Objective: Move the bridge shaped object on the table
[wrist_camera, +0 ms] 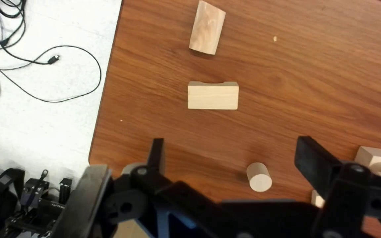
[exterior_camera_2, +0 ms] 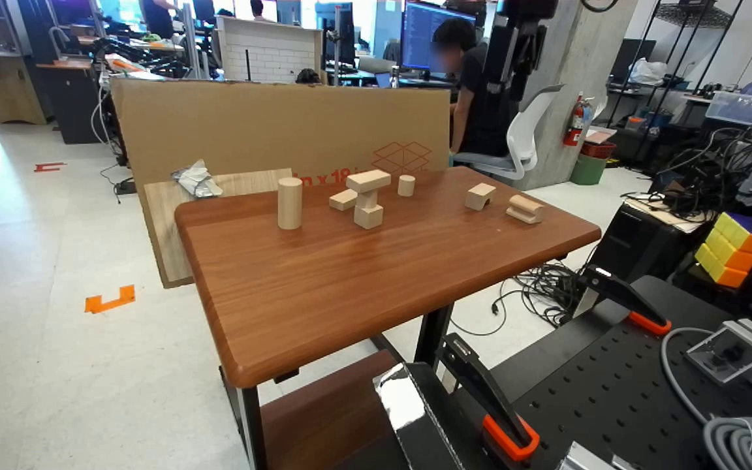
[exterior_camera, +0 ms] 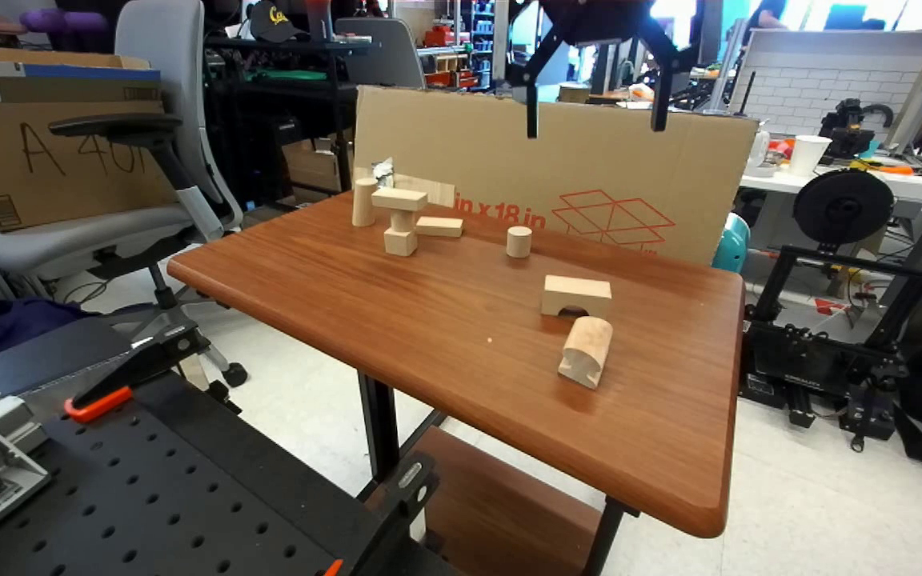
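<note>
Because the hand (exterior_camera: 595, 130) held nothing and its fingers (exterior_camera: 532, 112) were spread wide, I guessed that the move of the bridge block (exterior_camera: 577, 293) had yet to start, though I could not tell for sure. If so, all the work was left: reach down, grab it, carry it, set it down. From left to right on the bench (exterior_camera: 429, 312) in an exterior view came a tall round post (exterior_camera: 364, 202), a little tower (exterior_camera: 402, 221), a flat block (exterior_camera: 439, 227), a short round peg (exterior_camera: 519, 242), then the bridge block, sitting notch down. A round-topped block (exterior_camera: 587, 348) came last, near it but apart. The hand was well above them all. In the wrist view, going left to right, came a finger, the bridge block, and a finger; the block lay between them from side to side, but farther up the view than their tips.
</note>
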Robot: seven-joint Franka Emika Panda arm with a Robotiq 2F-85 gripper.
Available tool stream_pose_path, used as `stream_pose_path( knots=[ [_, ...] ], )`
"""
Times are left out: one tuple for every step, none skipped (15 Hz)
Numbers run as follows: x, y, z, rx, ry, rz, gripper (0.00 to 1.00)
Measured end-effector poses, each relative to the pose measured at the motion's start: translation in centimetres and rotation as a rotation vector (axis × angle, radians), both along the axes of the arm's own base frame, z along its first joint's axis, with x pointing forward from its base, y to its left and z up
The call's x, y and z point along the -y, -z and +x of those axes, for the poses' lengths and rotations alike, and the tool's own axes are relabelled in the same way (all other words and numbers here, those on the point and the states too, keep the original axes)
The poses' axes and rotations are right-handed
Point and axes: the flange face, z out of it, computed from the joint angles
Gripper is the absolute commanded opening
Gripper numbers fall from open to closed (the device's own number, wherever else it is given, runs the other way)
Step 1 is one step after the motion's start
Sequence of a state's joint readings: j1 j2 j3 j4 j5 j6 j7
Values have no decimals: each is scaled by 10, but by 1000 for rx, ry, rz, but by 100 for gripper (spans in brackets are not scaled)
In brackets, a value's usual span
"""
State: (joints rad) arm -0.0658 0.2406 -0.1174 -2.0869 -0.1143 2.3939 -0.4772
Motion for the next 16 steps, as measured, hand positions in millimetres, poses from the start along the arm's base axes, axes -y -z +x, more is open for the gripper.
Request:
stream_pose_path(
  knots=[
    [1,9,5,-12,-6,0,100],
    [1,18,11,-22,-16,1,100],
    [2,25,15,-31,-26,2,100],
    [2,33,20,-39,-35,4,100],
    [2,39,25,-46,-42,6,100],
    [2,46,29,-54,-46,8,100],
    [2,53,33,-63,-48,10,100],
    [2,60,36,-74,-51,12,100],
    [2,67,39,-86,-58,15,100],
    [2,74,41,-102,-65,19,100],
    [3,81,42,-120,-72,24,100],
    [4,87,42,-136,-79,26,100],
    [5,93,43,-150,-82,28,100],
    [7,99,44,-166,-80,29,100],
    [10,105,44,-183,-76,31,100],
    [12,110,45,-196,-73,32,100]
  ],
)
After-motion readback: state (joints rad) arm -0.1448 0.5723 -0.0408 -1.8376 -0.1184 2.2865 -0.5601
